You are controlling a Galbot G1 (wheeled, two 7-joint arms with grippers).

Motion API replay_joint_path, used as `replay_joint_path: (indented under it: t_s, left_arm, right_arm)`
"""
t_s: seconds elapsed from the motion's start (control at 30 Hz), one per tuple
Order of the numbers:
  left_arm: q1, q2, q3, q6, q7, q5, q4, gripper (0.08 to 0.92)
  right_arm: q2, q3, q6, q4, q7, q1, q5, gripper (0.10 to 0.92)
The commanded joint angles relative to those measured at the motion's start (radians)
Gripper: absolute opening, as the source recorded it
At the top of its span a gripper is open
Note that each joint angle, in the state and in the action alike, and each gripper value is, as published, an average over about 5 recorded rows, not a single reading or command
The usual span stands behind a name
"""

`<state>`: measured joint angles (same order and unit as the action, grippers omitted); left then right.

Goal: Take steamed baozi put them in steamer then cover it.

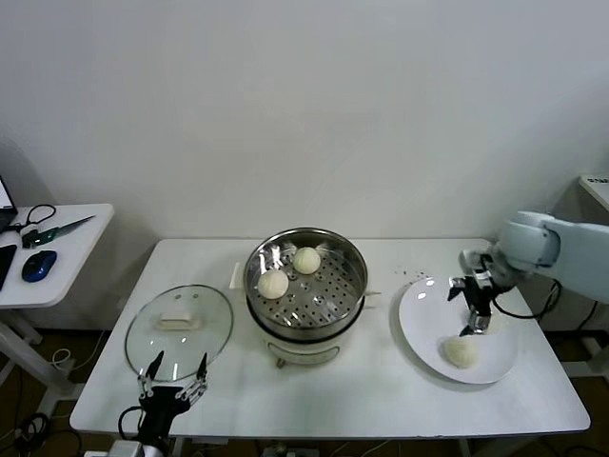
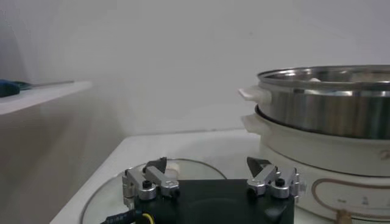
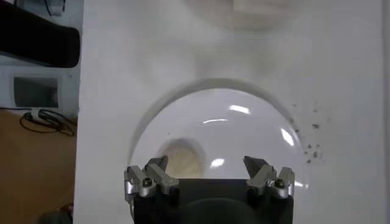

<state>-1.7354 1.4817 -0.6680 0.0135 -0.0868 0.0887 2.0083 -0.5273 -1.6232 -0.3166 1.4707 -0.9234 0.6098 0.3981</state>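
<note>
Hovering above the white plate (image 1: 428,328), right gripper (image 1: 473,314) with fingers spread and nothing between them. Directly below and slightly toward the table's near edge from that gripper, one steamed baozi (image 1: 461,351) resting on the plate; seen in the right wrist view as a pale dome (image 3: 181,159) just beyond the spread fingertips (image 3: 157,165), apart from them. Scattered beside the plate's far rim, a few dark specks (image 1: 407,275) on the white table (image 1: 371,400).

Well off to the right gripper's left, across the table's middle, the steamer (image 1: 306,295): shiny steel pot on a cream-white base, uncovered. Sitting on its perforated tray, two more baozi, one (image 1: 306,259) toward the far wall and one (image 1: 273,283) nearer the pot's left side, close together but not clearly touching. A fourth bun partly visible on the plate, beside the right gripper's fingers.

Parked low at the table's near-left edge, left gripper (image 1: 173,379), fingers likewise apart and empty. Just beyond its fingertips, lying flat on the table, the cover (image 1: 179,331), clear glass with a cream handle (image 1: 175,321) on top; rim of the glass visible past the open fingers (image 2: 155,170) in the left wrist view, with the steamer wall (image 2: 329,109) rising close by to one side.

Standing apart at the far left, a side table (image 1: 57,257) holding a blue mouse (image 1: 36,266) and cables.
</note>
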Motion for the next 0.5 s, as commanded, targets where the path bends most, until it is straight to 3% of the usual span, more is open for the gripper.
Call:
replay_joint_path:
  t_s: [0.03,0.5]
  left_arm:
    - [-0.001,0.001,0.0,0.001,0.0,-0.003,-0.002,0.823]
    - [-0.012,0.0,0.003,0.006,-0.001,-0.009,-0.007,0.823]
  right_arm:
    - [0.087,0.206,-0.007,-0.019,0.019,-0.289,-0.122,0.823]
    - [0.023,0.302,-0.014,-0.1,0.067,-0.408,-0.166,0.823]
